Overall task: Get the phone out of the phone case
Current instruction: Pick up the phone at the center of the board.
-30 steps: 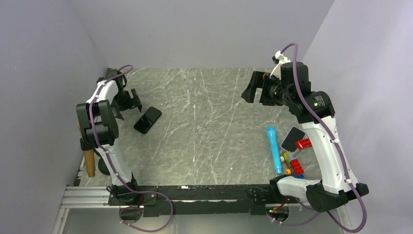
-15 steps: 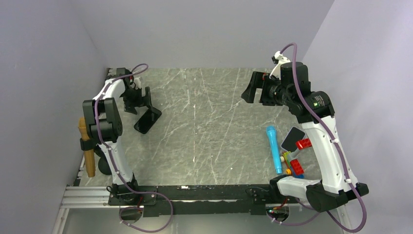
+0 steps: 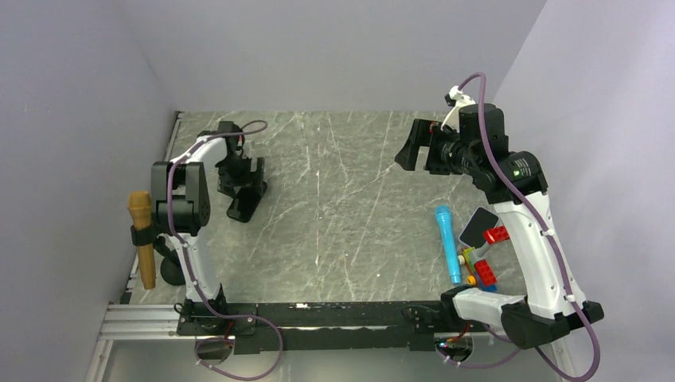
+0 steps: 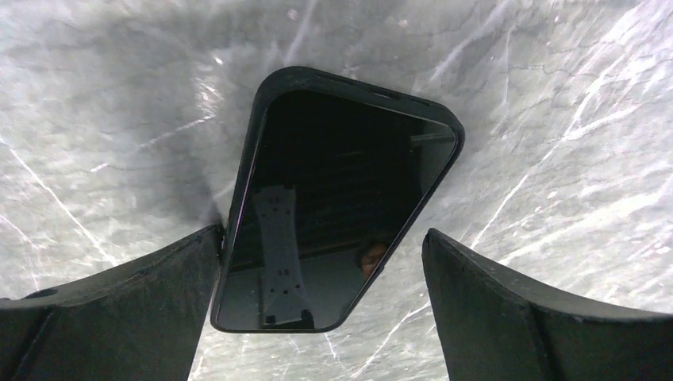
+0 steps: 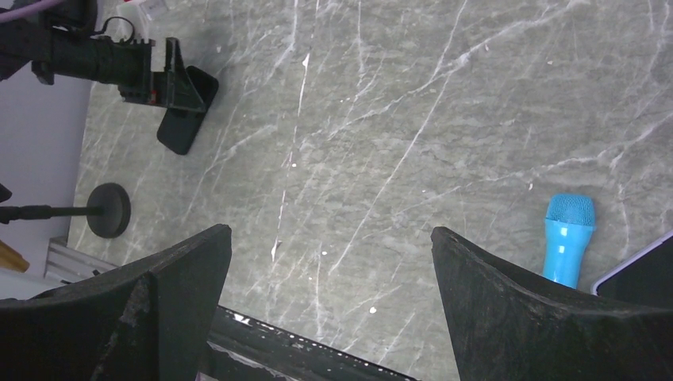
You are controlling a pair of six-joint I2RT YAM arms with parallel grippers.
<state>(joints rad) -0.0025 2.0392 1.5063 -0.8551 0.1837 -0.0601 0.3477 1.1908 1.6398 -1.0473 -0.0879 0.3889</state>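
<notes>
Near the table's far-left corner, the left gripper (image 3: 241, 179) hovers over the phone (image 4: 341, 190), not yet out of its phone case (image 4: 274, 87).
Approach step: jaws spread astride it; next, pinch the case's edges. Right gripper (image 3: 415, 147) hangs spread, empty.

The left arm (image 3: 181, 199) rises from its base at the near edge of the table (image 3: 358, 207), folds at a high elbow and reaches toward the far left corner. Its wrist bends down, so the left claw (image 3: 243, 179) points at the table close to the left edge. In the left wrist view, the left claw (image 4: 321, 262) stands wide open, its two dark fingers (image 4: 119, 317) low over the table.

The right arm (image 3: 529, 223) climbs from the near right corner and leans toward the far edge. The right claw (image 3: 412, 149) is held high over the far right part, turned toward the left edge, its jaws spread wide apart.
</notes>
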